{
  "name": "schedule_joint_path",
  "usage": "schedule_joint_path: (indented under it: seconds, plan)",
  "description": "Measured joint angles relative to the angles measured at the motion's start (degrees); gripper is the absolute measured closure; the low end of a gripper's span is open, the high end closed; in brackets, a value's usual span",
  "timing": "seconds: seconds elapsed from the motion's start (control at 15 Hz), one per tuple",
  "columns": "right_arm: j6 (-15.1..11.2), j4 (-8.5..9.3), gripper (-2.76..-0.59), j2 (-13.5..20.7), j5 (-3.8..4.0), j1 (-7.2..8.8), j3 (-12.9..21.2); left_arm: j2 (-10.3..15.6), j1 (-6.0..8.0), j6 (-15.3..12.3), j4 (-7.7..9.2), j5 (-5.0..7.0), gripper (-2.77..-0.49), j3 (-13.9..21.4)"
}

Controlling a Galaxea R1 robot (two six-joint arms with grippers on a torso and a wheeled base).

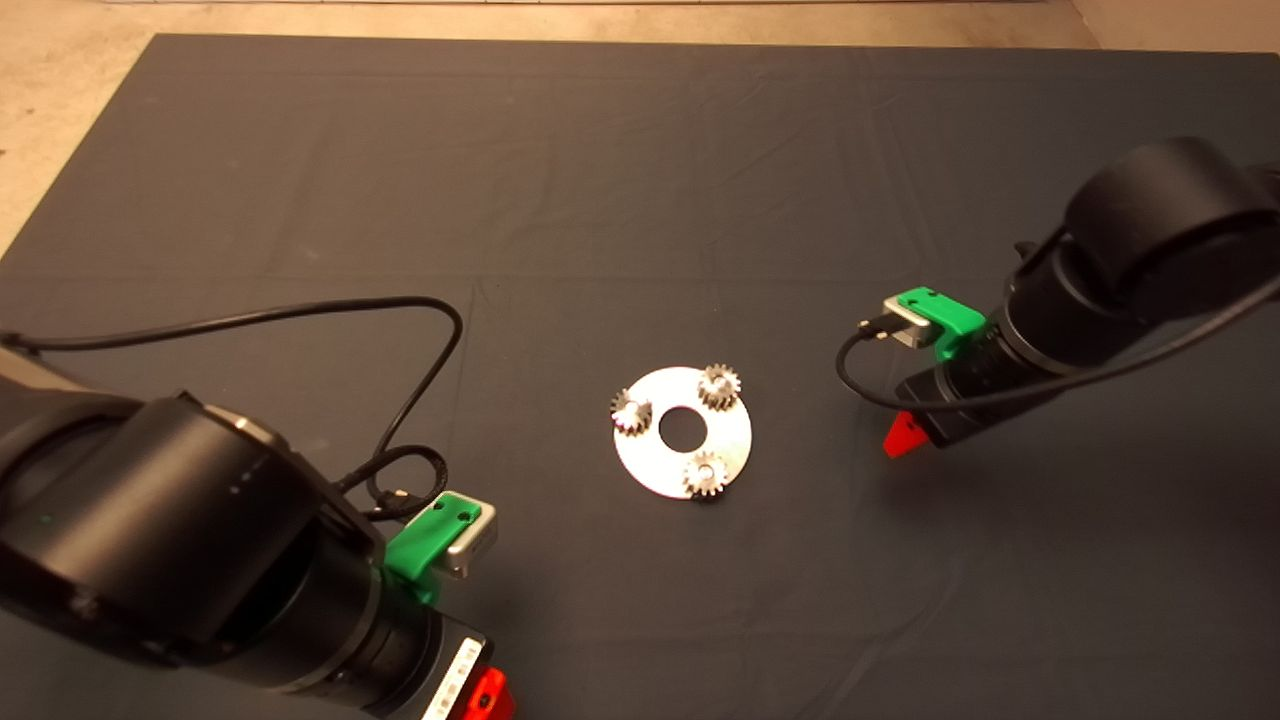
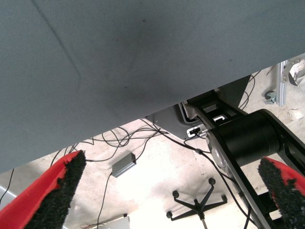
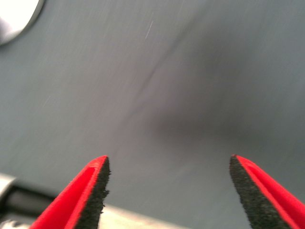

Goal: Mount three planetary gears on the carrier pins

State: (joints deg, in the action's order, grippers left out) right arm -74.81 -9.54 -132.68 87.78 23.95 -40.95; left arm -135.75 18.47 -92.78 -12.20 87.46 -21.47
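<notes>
A shiny round metal disc (image 1: 730,438) with a large centre hole lies in the middle of the mat. Three small silver planetary gears sit on its carrier pins: one at the far side (image 1: 718,385), one on the left (image 1: 631,412), one at the near side (image 1: 706,474). A silvery pin top shows in each gear's bore. My right gripper (image 3: 169,191) hovers over bare mat to the right of the disc, open with nothing between its fingers; a sliver of the disc (image 3: 16,16) shows in that view. My left gripper (image 2: 174,191) waits at the lower left, open and empty.
Black cables (image 1: 420,330) loop over the mat left of the disc. In the left wrist view, the mat's edge gives way to floor with cables, a small grey box (image 2: 124,164), a chair base (image 2: 198,205) and robot hardware (image 2: 248,140).
</notes>
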Motion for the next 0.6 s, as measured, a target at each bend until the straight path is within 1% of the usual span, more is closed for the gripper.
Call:
schedule_joint_path:
  seconds: [0.07,0.13,0.2,0.27,0.33,0.4,0.47,0.6]
  plan:
    - [-4.05,0.03,-1.88,0.9,-0.09,0.14,3.39,-0.24,0.01,-0.35,-0.01,0.02,-2.75,-0.09]
    - [-8.15,0.12,-1.89,1.81,-0.07,0.33,7.38,-0.59,0.11,-0.63,0.02,0.02,-2.75,-0.13]
    - [-12.07,0.25,-1.89,2.25,-0.09,0.39,10.68,-0.79,0.18,-0.94,0.0,0.02,-2.75,-0.22]
    - [-16.0,0.45,-1.96,2.71,-0.06,0.39,13.4,-0.99,0.39,-1.35,0.02,-0.05,-2.75,-0.28]
    - [-19.35,0.62,-2.01,2.99,-0.07,0.39,15.62,-1.07,0.65,-1.97,0.0,0.01,-2.75,-0.33]
    - [-21.69,1.0,-2.02,2.99,-0.07,0.39,17.25,-1.07,0.88,-2.39,0.02,0.0,-2.75,-0.33]
    - [-22.85,1.49,-2.02,3.02,-0.11,0.41,18.25,-1.07,1.05,-2.58,0.02,0.02,-2.75,-0.33]
    - [-23.88,2.16,-2.02,3.14,-0.07,0.44,19.34,-1.15,1.26,-2.94,0.02,0.0,-2.75,-0.33]
